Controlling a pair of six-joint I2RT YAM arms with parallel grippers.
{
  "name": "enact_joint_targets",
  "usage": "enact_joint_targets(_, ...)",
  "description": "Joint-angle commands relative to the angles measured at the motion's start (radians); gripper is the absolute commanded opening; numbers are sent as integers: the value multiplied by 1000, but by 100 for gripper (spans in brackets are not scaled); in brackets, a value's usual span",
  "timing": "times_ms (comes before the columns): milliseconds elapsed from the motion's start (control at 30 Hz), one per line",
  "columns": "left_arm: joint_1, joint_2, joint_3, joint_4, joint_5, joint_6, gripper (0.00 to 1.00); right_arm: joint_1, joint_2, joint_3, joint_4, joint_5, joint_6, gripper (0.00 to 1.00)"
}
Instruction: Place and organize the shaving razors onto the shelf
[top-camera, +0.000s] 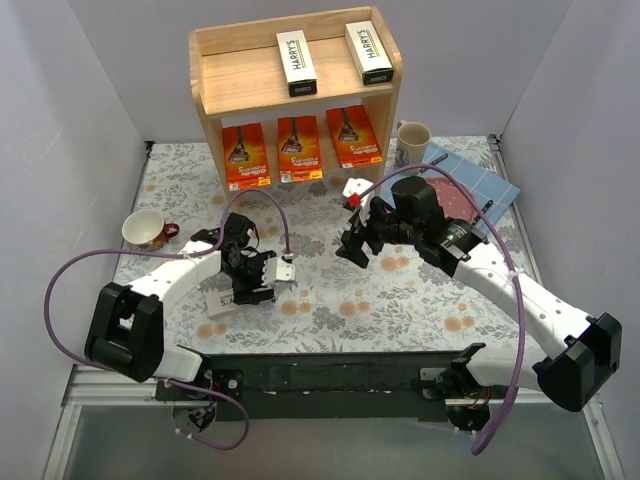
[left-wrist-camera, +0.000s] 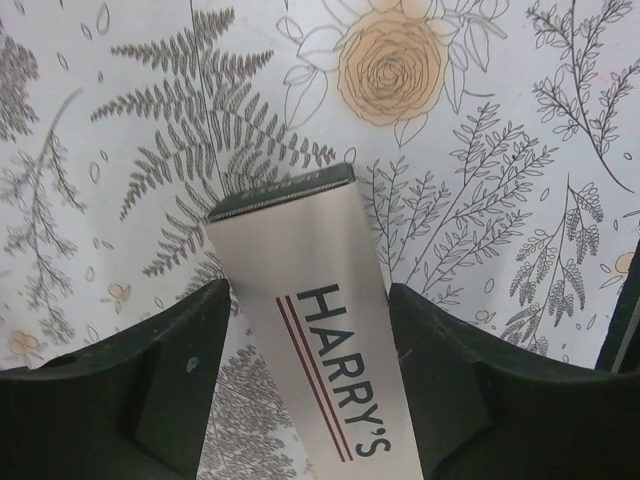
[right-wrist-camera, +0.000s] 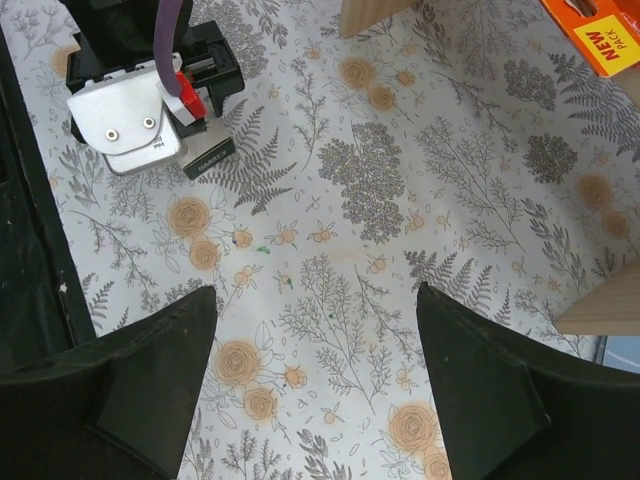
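Observation:
The wooden shelf (top-camera: 230, 95) stands at the far middle. Two white HARRY'S boxes (top-camera: 295, 62) (top-camera: 368, 52) lie on its top tier. Three orange packs (top-camera: 245, 155) (top-camera: 298, 148) (top-camera: 353, 136) stand on its lower tier. A third white HARRY'S box (top-camera: 222, 302) lies low over the floral cloth. My left gripper (top-camera: 245, 292) is closing on it. In the left wrist view the box (left-wrist-camera: 300, 260) fills the gap between the fingers (left-wrist-camera: 180, 380) of that gripper (left-wrist-camera: 308, 290). My right gripper (top-camera: 352, 250) is open and empty over the cloth (right-wrist-camera: 316, 295).
A red-and-white cup (top-camera: 148, 230) sits at the left. A beige mug (top-camera: 412, 140) stands right of the shelf, beside a blue mat (top-camera: 490, 185) with a reddish plate (top-camera: 452, 198). One orange pack's corner (right-wrist-camera: 595, 30) and a shelf leg (right-wrist-camera: 600, 310) show in the right wrist view.

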Motion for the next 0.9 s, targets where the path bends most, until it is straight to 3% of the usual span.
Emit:
enact_joint_targets(0, -35, 54, 88, -60, 77, 127, 61, -9, -50, -24, 4, 18, -33, 87)
enact_joint_targets(67, -65, 82, 115, -107, 89, 142, 55, -17, -61, -34, 3, 38, -41, 87)
enact_joint_targets(300, -202, 137, 183, -104, 138, 119, 50, -98, -104, -96, 6, 61, -35, 87)
enact_joint_targets(500, -243, 71, 244, -113, 106, -72, 63, -129, -112, -110, -56, 10, -93, 90)
enact_joint_targets(567, -219, -45, 220, -120, 72, -111, 66, -130, -66, -87, -123, -78, -133, 91)
enact_joint_targets(633, -178, -135, 195, -103, 48, -169, 68, -127, 20, -22, -174, -160, -153, 99)
enact_joint_targets(667, -156, -201, 177, -91, 14, -276, 69, -124, 50, -1, -186, -228, -151, 99)
enact_joint_targets(867, 108, -306, 178, -207, -41, -461, 72, 4, 228, 86, -34, -249, -171, 99)
